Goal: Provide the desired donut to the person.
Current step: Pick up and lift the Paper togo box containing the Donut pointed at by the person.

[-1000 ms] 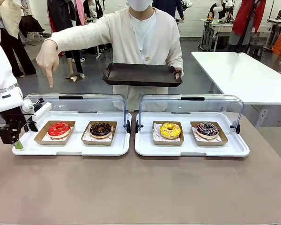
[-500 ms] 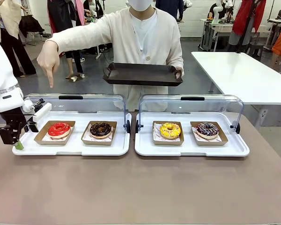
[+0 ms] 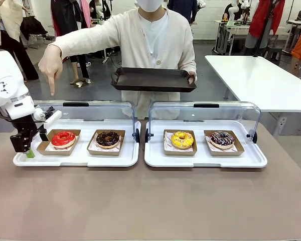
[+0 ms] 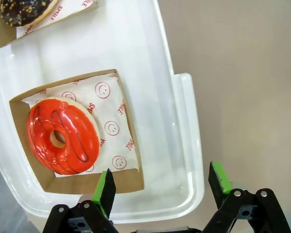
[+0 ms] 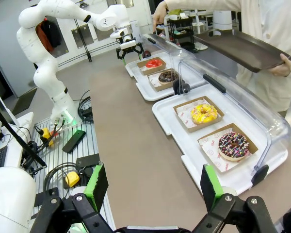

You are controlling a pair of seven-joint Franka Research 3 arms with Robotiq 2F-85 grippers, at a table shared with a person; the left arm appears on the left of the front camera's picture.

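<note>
Brown table [image 3: 150,201] in the front view carries white lidded trays, and the person [image 3: 155,45], holding a dark serving tray [image 3: 153,79], points a hand [image 3: 51,63] down above the red donut [image 3: 63,138] in the left tray [image 3: 80,159], where the left gripper [image 3: 29,152] hangs at the outer end. From the left wrist, its fingers stand spread and empty above the tray's corner, just beside the donut's cardboard boat [image 4: 128,180]. From the right wrist, the right gripper [image 5: 153,180] is spread wide and empty high over the table's robot-side edge, with the slatted metal base alongside.
</note>
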